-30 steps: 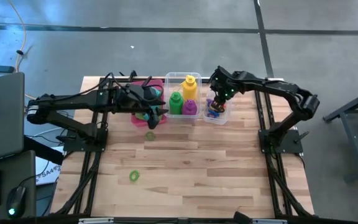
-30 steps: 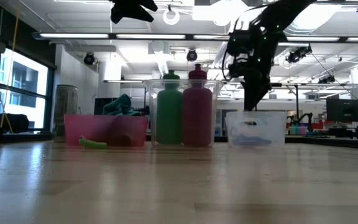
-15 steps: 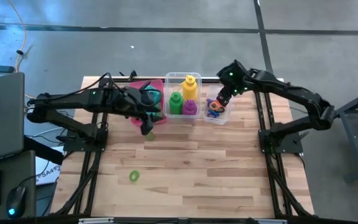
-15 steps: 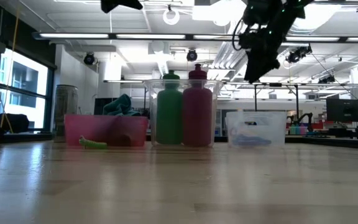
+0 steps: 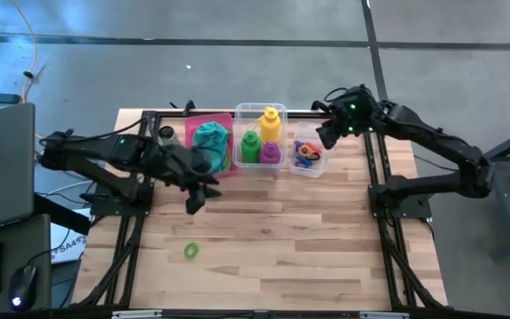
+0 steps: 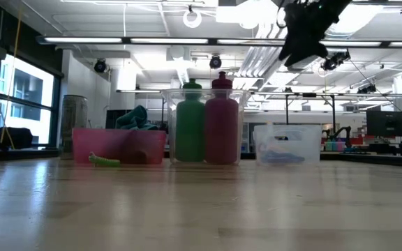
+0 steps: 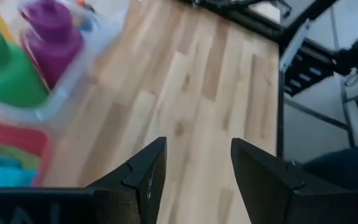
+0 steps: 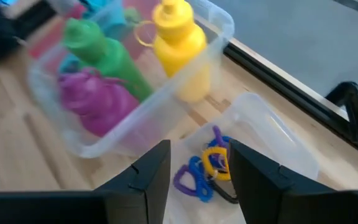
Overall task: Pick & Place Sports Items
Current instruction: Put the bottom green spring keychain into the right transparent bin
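Both arms have pulled back since a second ago: my right gripper (image 5: 323, 137), which was down in the small clear bin (image 5: 308, 168) among the rings, now hangs raised beside that bin's far right edge, and my left gripper (image 5: 193, 202) has swung off the pink bin (image 5: 211, 120) to hover over bare table (image 5: 273, 239) in front of it. Each gripper's fingers stand parted, with only wood, or the bin and its rings, showing through the gap, so neither has hold of anything. Coloured rings (image 8: 207, 168) lie heaped flat in the small clear bin. The green bottle (image 5: 251, 145), purple bottle (image 5: 270, 151) and yellow bottle (image 5: 270, 122) stand upright, caps up, together in the larger clear bin (image 5: 259, 109). A teal cloth (image 5: 209, 137) is bunched in the pink bin. One green ring (image 5: 191, 252) lies flat, well apart, near the table's front left. From the low view I see a lime green piece (image 6: 104, 161) on the table against the pink bin's front.
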Available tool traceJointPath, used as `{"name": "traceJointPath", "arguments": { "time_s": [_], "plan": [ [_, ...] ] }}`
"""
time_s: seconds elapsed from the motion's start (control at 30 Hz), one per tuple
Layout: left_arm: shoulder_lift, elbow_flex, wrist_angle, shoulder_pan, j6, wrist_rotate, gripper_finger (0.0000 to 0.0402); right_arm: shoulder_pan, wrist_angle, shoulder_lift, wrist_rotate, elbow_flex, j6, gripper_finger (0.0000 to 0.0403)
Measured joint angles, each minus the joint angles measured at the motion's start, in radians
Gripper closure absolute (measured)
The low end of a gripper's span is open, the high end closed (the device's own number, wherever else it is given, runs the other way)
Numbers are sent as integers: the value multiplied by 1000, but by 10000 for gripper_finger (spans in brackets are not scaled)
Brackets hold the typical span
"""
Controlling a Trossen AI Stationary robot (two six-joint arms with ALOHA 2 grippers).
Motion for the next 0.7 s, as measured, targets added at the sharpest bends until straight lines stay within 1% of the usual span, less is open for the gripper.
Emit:
{"name": "traceJointPath", "arguments": {
  "time_s": [0.17,0.27,0.5,0.7],
  "plan": [
    [0,0,-87,-84,-121,0,225,62,0,-53,-23,0,27,252],
    [0,0,-138,-137,-193,-1,225,107,0,-78,-17,0,82,253],
    [0,0,-192,-262,-322,-23,225,206,0,-98,-14,0,177,255],
    [0,0,-196,-370,-413,-87,225,306,0,-97,56,0,244,255]
  ]
}}
